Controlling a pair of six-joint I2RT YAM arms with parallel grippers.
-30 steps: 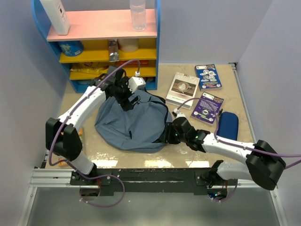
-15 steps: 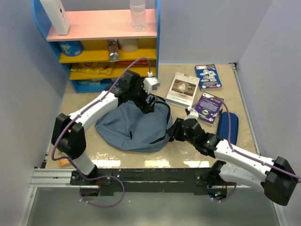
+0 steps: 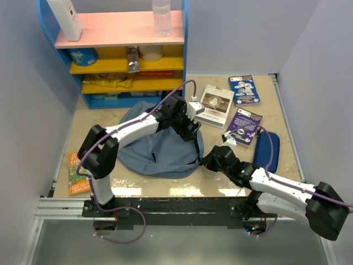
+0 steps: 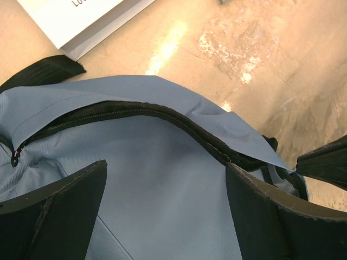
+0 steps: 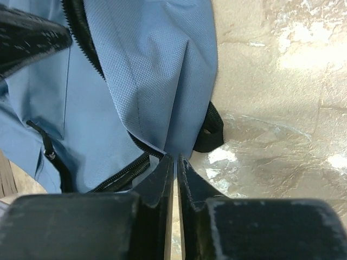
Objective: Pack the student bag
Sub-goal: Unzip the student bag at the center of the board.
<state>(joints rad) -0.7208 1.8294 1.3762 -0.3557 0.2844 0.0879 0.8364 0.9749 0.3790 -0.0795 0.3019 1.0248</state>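
The student bag (image 3: pixel 157 149) lies slumped on the table (image 3: pixel 96 124), the left gripper (image 4: pixel 165 179) wide and empty over its zipper (image 4: pixel 135 111), seemingly to open it, the right gripper (image 5: pixel 174 158) closed to a sliver at the hem (grip on cloth unclear).

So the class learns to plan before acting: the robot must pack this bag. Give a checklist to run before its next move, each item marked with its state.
1. Left gripper jaws wide, straddling the zipper: ok.
2. Right gripper jaws nearly shut at the student bag edge; fabric pinched: cannot tell.
3. Bag mouth open enough for loading: cannot tell.
4. Purple book uncovered, outside the bag: ok.
5. Pencil case on the table, outside the bag: ok.
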